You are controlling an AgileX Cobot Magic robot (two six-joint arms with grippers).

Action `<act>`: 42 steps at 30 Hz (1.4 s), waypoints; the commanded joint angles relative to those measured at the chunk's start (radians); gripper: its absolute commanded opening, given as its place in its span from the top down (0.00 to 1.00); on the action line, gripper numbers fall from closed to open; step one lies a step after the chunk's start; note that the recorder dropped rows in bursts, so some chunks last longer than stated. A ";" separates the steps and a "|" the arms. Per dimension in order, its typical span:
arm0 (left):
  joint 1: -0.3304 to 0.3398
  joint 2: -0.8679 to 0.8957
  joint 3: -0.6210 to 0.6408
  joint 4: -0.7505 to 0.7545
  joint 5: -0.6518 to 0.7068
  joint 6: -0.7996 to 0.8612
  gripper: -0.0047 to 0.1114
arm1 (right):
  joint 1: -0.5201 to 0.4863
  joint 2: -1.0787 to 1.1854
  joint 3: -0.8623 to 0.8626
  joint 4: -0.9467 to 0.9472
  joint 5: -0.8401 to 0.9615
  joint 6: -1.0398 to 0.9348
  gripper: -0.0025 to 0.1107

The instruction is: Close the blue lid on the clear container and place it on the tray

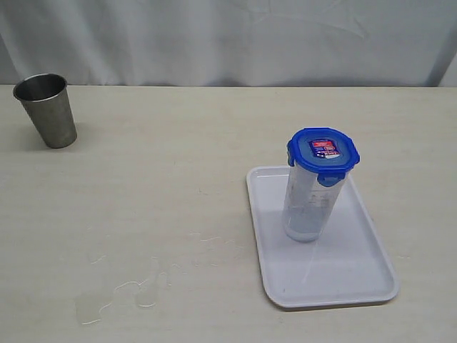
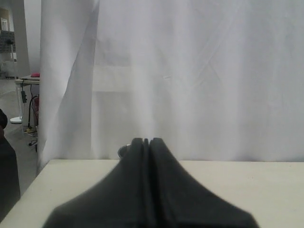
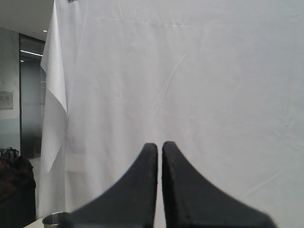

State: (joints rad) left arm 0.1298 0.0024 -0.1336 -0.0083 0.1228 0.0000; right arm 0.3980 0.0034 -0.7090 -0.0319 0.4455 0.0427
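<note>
The clear container (image 1: 308, 207) stands upright on the white tray (image 1: 357, 279) at the right of the exterior view. The blue lid (image 1: 323, 150) sits on top of it, sticker face up. Neither gripper shows in the exterior view. In the left wrist view my left gripper (image 2: 146, 140) is shut with its black fingers pressed together and nothing between them, facing the white curtain. My right gripper (image 3: 159, 144) is also shut with nothing held, only a thin slit between its fingers; it looks at the curtain.
A metal cup (image 1: 47, 109) stands at the far left back of the table; its rim (image 3: 56, 219) shows low in the right wrist view. Spilled water (image 1: 136, 291) lies on the tabletop near the front, left of the tray.
</note>
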 commanded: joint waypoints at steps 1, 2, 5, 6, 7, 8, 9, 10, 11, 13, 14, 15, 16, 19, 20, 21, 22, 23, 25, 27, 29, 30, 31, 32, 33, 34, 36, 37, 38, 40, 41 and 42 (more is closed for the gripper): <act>0.003 -0.002 0.004 -0.012 0.024 0.006 0.96 | 0.001 -0.003 0.005 -0.001 0.001 -0.004 0.94; 0.003 -0.002 0.006 -0.012 0.026 0.006 0.96 | 0.001 -0.003 0.005 -0.001 0.001 -0.004 0.94; 0.003 -0.002 0.035 -0.007 -0.009 0.006 0.96 | 0.001 -0.003 0.005 -0.001 0.001 -0.004 0.94; 0.003 -0.002 0.054 -0.005 -0.031 0.006 0.96 | 0.001 -0.003 0.005 -0.001 0.001 -0.004 0.94; 0.003 -0.002 0.076 -0.005 -0.057 0.006 0.96 | 0.001 -0.003 0.005 -0.001 0.001 -0.004 0.94; 0.003 -0.002 0.100 -0.005 -0.082 0.006 0.96 | 0.001 -0.003 0.005 -0.001 0.001 -0.004 0.94; 0.003 -0.002 0.122 -0.005 -0.104 0.006 0.96 | 0.001 -0.003 0.005 -0.001 0.001 -0.004 0.94; 0.003 -0.002 0.134 -0.005 -0.123 0.006 0.96 | 0.001 -0.003 0.005 -0.001 0.001 -0.004 0.94; 0.003 -0.002 0.134 -0.005 -0.146 0.006 0.96 | 0.001 -0.003 0.005 -0.001 0.001 -0.004 0.94; 0.003 -0.002 0.134 0.001 -0.103 0.006 0.96 | 0.001 -0.003 0.005 -0.001 0.001 -0.004 0.94; 0.003 -0.002 0.134 0.008 -0.098 0.006 0.96 | 0.001 -0.003 0.005 -0.003 0.001 -0.004 0.94; 0.003 -0.002 0.134 0.008 -0.096 0.006 0.96 | 0.001 -0.003 0.005 -0.008 0.001 -0.004 0.94; 0.003 -0.002 0.134 0.008 -0.093 0.006 0.96 | 0.001 -0.003 0.005 -0.009 0.001 -0.004 0.94; 0.003 -0.002 0.134 0.008 -0.093 0.006 0.96 | 0.001 -0.003 0.005 -0.009 0.000 -0.004 0.94; 0.003 -0.002 0.134 0.008 -0.093 0.006 0.96 | 0.001 -0.003 0.005 -0.009 0.000 -0.004 0.94; 0.003 -0.002 0.134 0.008 -0.091 0.006 0.96 | 0.001 -0.003 0.005 -0.009 0.000 -0.004 0.94; 0.003 -0.002 0.134 0.008 -0.091 0.006 0.96 | 0.001 -0.003 0.005 -0.009 0.000 -0.004 0.94; 0.003 -0.002 0.134 0.008 -0.089 0.006 0.96 | 0.001 -0.003 0.005 -0.009 0.000 -0.004 0.94; 0.003 -0.002 0.134 0.008 -0.079 0.012 0.96 | 0.001 -0.003 0.005 -0.009 0.000 -0.004 0.94; 0.003 -0.002 0.134 0.008 -0.063 0.029 0.96 | 0.001 -0.003 0.005 -0.009 0.000 -0.004 0.94; 0.003 -0.002 0.134 0.008 -0.036 0.028 0.96 | 0.001 -0.003 0.005 -0.009 0.000 -0.004 0.94; 0.003 -0.002 0.134 0.008 -0.021 0.030 0.96 | 0.001 -0.003 0.005 -0.009 0.000 -0.004 0.94; 0.003 -0.002 0.134 0.008 -0.003 0.039 0.96 | 0.001 -0.003 0.005 -0.009 0.000 -0.004 0.94; 0.003 -0.002 0.134 0.008 0.012 0.057 0.96 | 0.001 -0.003 0.005 -0.006 0.000 -0.004 0.94; 0.003 -0.002 0.134 0.008 0.033 0.063 0.96 | 0.001 -0.003 0.005 -0.006 0.000 -0.004 0.94; 0.003 -0.002 0.134 0.008 0.053 0.063 0.96 | 0.001 -0.003 0.005 -0.006 0.000 -0.004 0.94; 0.003 -0.002 0.134 0.008 0.090 0.063 0.96 | 0.001 -0.003 0.005 -0.006 0.000 -0.004 0.94; 0.003 -0.002 0.134 0.008 0.113 0.063 0.96 | 0.001 -0.003 0.005 -0.006 0.000 -0.004 0.94; 0.003 -0.002 0.134 0.008 0.136 0.063 0.96 | 0.001 -0.003 0.005 -0.006 0.000 -0.004 0.94; 0.003 -0.002 0.134 0.008 0.173 0.063 0.96 | 0.001 -0.003 0.005 -0.006 0.000 -0.004 0.94; 0.003 -0.002 0.134 0.008 0.173 0.063 0.96 | 0.001 -0.003 0.005 -0.006 0.000 -0.004 0.94; 0.003 -0.002 0.134 0.008 0.173 0.063 0.96 | 0.001 -0.003 0.005 -0.006 0.000 -0.004 0.94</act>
State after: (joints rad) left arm 0.1298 0.0024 -0.0034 0.0000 0.2795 0.0571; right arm 0.3980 0.0034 -0.7090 -0.0319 0.4455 0.0427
